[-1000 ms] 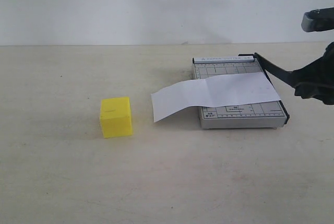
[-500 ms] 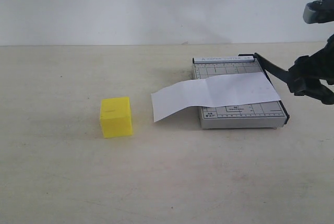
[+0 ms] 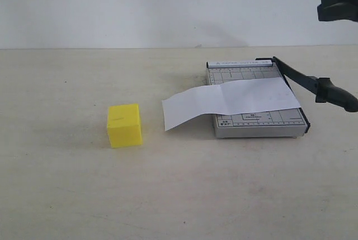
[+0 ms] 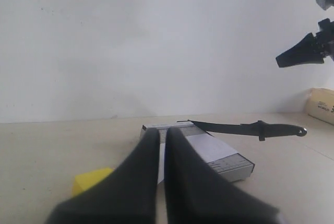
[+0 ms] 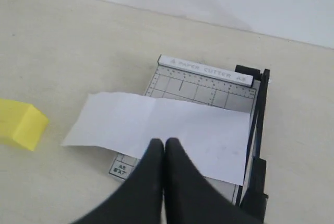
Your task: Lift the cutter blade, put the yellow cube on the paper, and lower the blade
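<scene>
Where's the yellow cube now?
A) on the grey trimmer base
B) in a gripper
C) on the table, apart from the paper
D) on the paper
C: the yellow cube rests on the table, with bare tabletop between it and the paper.

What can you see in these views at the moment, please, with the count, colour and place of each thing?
Bright yellow plastic cube: one, yellow, on the table left of the trimmer, apart from the paper.
White paper strip: one, white, across the trimmer base, left end overhanging it.
Grey gridded trimmer base: one, grey, right part of the table.
Thin black cutter blade: one, black, hinged at the base's far corner, handle end lifted.
Beige table: one, beige, beneath everything.
Left gripper: one, black, shut, empty, low, facing the trimmer.
Right gripper: one, black, shut, empty, above the trimmer.
</scene>
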`<state>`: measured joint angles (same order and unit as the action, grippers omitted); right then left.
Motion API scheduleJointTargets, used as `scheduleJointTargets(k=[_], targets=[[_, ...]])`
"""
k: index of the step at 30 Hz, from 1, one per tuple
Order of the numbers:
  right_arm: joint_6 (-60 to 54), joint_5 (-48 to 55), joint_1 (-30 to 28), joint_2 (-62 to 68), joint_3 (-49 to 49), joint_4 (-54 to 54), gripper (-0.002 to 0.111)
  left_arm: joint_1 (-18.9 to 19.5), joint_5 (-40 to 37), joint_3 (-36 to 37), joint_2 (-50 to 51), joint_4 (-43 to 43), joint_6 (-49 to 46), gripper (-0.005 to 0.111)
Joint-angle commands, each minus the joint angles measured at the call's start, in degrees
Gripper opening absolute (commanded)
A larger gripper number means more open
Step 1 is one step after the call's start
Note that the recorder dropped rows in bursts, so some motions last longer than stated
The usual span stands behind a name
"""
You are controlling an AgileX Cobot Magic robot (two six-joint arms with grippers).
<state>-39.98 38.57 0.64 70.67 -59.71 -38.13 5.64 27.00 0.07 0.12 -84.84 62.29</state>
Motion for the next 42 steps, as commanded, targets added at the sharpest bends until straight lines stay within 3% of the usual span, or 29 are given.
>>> scheduleJointTargets(k=[1,5,11,25,29,38,42], targets=[[-9.04,-3.52,-0.01,-6.39,6.63,-7.77,0.0,-0.31,1.41,-0.07,-0.12,-1.55,0.63,0.005],[-20.41,-7.99,-0.01,-10.62,14.97,-20.69,0.0,-0.31,1.41,-0.07,-0.12,-1.55,0.63,0.005],[-36.78,-6.09,-0.01,-9.31,21.08,-40.48,0.0,-0.31,1.41,-0.07,-0.12,-1.55,0.63,0.005],[-43.73,-8.42,-0.01,-1.06,17.74,-39.4,0.0,-0.31,4.45,-0.07,-0.12,-1.55,1.03,0.005],[-43.06,-9.21,-0.01,-4.79,19.41,-35.71,0.0,-0.31,4.72,-0.07,-0.12,-1.55,1.03,0.005],[-42.89,-25.92,-0.01,-20.26,32.67,-35.43,0.0,-0.31,4.72,-0.07,-0.12,-1.55,1.03,0.005],[-42.6,-28.0,-0.01,-27.1,38.27,-35.59,0.0,-0.31,4.72,-0.07,-0.12,-1.55,1.03,0.005]])
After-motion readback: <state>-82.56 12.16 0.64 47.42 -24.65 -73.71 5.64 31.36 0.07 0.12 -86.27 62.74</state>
